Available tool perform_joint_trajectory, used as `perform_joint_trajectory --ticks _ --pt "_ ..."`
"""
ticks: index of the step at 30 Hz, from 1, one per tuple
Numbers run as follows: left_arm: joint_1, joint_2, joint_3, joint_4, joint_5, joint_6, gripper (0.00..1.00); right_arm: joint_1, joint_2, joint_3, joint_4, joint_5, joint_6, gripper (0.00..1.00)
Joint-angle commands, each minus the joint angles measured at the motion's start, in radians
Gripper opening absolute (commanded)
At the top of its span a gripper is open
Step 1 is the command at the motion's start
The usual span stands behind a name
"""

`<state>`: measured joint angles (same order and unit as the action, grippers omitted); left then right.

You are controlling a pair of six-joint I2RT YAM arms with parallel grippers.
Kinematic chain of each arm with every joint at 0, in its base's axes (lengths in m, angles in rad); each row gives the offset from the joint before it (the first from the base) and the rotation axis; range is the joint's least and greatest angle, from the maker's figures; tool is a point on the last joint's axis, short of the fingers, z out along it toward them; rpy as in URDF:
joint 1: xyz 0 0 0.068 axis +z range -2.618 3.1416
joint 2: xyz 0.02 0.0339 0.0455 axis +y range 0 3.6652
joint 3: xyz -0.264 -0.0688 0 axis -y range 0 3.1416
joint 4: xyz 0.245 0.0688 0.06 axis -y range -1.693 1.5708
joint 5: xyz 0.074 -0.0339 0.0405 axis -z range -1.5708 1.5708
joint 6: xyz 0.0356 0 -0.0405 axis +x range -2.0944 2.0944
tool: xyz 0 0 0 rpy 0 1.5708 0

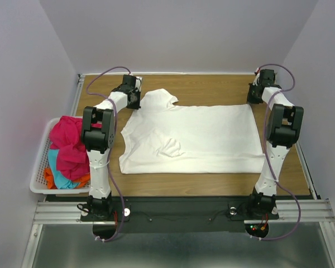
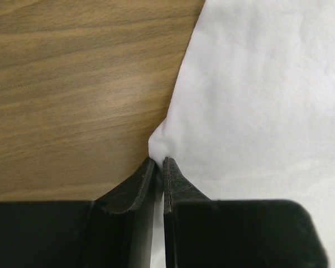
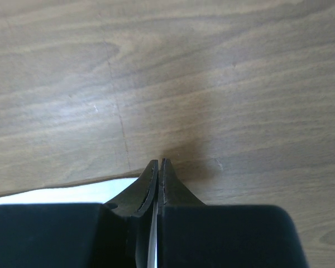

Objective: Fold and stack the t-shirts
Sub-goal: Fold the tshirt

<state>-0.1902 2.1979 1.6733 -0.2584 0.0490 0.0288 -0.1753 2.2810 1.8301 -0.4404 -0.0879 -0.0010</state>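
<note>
In the top view, the large white cotton t-shirt (image 1: 195, 137) is lying spread flat on the brown wood-grain table (image 1: 212, 84). The left gripper (image 1: 135, 102) is sitting at its far-left shoulder and the right gripper (image 1: 253, 99) at its far-right corner. A heap of magenta-pink, cyan and orange t-shirts (image 1: 67, 148) is filling the white plastic lattice basket (image 1: 39, 167) at the left. In the left wrist view, the jaws are clamping a small peak of white cloth. In the right wrist view, the jaws are pressing together at the hem's edge with a white sliver between them, though I cannot tell whether they are holding cloth. For a clean fold, both arms should probably be lifting evenly, carrying the far edge nearward taut.
</note>
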Motion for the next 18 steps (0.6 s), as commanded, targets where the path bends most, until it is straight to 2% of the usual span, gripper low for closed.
perform_joint_trajectory --ticks 1,18 --pt "0.011 -0.049 0.029 0.019 0.002 0.0 0.0 0.0 -0.047 0.06 0.017 -0.009 0.044 0.01" --pt "0.023 -0.211 -0.086 0.039 -0.04 -0.007 0.0 -0.015 -0.218 -0.107 0.06 0.042 0.078 0.0"
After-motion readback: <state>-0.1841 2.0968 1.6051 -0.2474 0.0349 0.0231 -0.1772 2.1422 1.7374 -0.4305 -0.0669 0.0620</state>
